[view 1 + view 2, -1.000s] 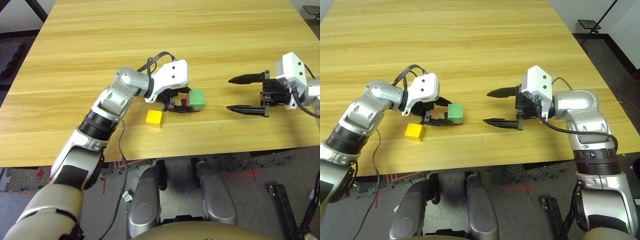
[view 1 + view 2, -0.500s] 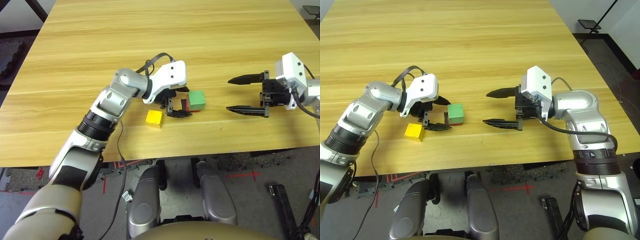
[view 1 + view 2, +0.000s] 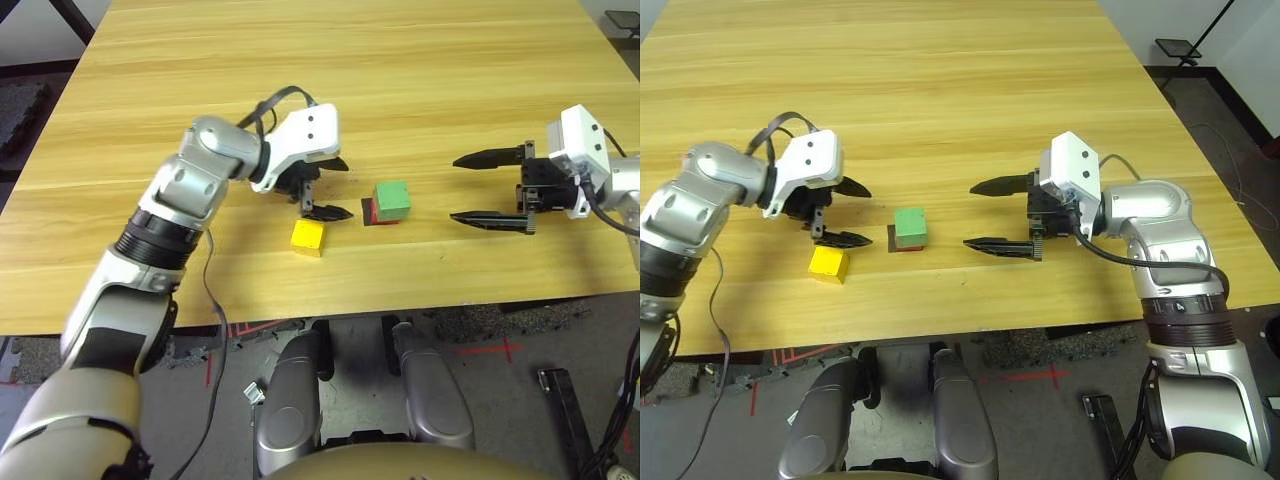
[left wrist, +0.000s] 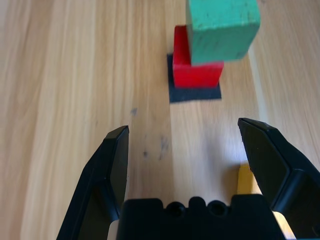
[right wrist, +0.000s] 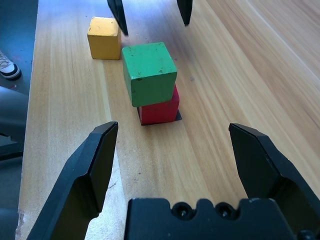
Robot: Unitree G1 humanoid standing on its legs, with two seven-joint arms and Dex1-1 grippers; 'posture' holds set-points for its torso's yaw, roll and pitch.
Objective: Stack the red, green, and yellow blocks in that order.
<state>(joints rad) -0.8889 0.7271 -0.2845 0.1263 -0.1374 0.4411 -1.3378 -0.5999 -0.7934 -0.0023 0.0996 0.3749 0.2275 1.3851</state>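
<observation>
The left fingers point(image 3: 335, 189) had drawn back from the green block point(image 3: 392, 200) and stood apart, empty, which left it resting, a little offset, on the red block point(image 4: 197, 75) near the counter's point(image 3: 480, 285) front edge. The right fingers point(image 3: 1000, 216) were also apart. The yellow block point(image 3: 308, 238) sat nearer that edge, toward the left corner, and seemed the only one left to stack.
</observation>
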